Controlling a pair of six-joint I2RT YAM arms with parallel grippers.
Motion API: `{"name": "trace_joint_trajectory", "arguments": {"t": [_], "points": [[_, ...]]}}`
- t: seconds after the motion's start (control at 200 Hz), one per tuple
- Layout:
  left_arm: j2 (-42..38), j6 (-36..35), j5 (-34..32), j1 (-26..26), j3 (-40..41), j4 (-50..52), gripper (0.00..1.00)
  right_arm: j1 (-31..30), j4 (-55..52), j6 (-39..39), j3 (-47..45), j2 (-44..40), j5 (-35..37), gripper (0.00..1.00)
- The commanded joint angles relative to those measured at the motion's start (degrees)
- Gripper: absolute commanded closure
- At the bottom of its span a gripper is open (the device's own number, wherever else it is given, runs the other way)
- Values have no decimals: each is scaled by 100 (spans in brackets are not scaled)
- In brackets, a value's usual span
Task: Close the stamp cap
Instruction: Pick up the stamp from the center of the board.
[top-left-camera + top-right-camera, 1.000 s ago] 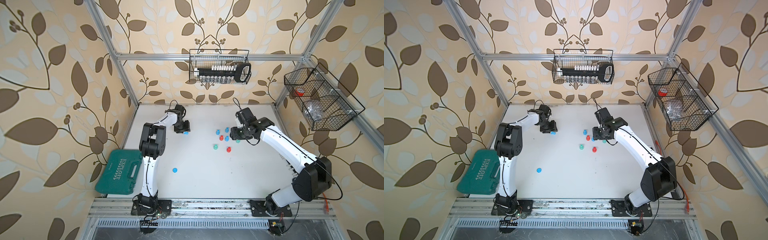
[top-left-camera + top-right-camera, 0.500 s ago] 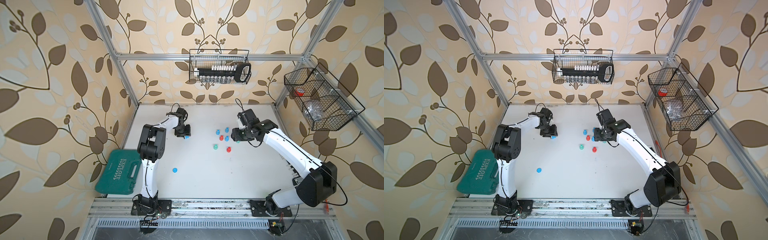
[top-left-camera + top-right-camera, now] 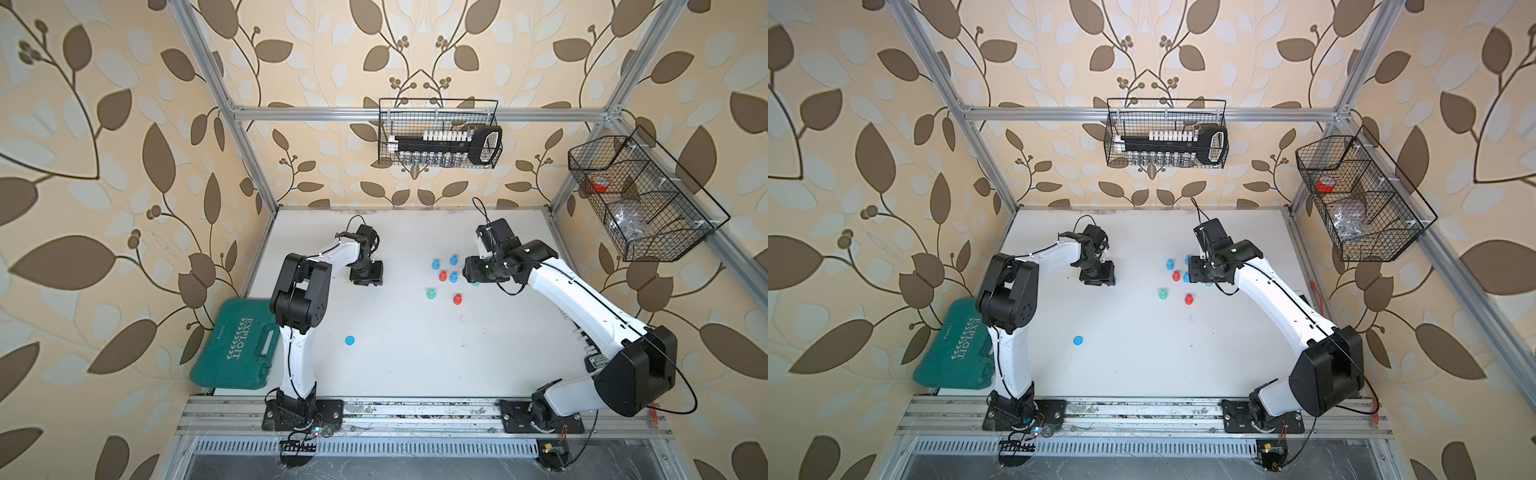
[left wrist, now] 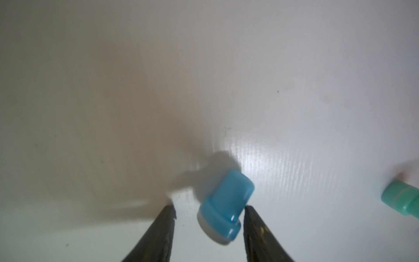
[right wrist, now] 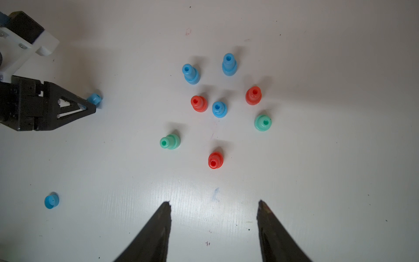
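Left wrist cam: left gripper (image 4: 209, 207) sits low on the white counter (image 4: 113, 79), jaws part-open w/ the blue stamp (image 4: 224, 204) lying on its side between them; one finger looks to touch its base, the other stands clear, so no clamp. Right wrist cam: right gripper (image 5: 214, 202) hangs above the counter w/ jaws wide & nothing in them, near a bunch of upright stamps (image 5: 219, 109) in blue, red & green. Loose blue cap (image 5: 51, 200) lies alone on the counter, well apart from the blue stamp & nearer the arm bases in both top views.
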State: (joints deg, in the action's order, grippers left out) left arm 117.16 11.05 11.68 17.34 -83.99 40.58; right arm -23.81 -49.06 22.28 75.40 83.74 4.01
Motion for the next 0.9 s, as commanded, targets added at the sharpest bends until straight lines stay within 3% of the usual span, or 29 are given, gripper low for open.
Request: {"name": "trace_joint_trajectory", "arguments": {"t": [0.0, 0.565, 0.895], "points": [[-88, 20, -21, 89, 56, 5, 49, 27, 19, 91, -128, -117, -87, 42], [623, -361, -88, 173, -757, 360, 53, 149, -16, 133, -286, -210, -171, 42], [416, -358, -65, 173, -334, 298, 59, 180, 19, 144, -205, -96, -215, 43]]}}
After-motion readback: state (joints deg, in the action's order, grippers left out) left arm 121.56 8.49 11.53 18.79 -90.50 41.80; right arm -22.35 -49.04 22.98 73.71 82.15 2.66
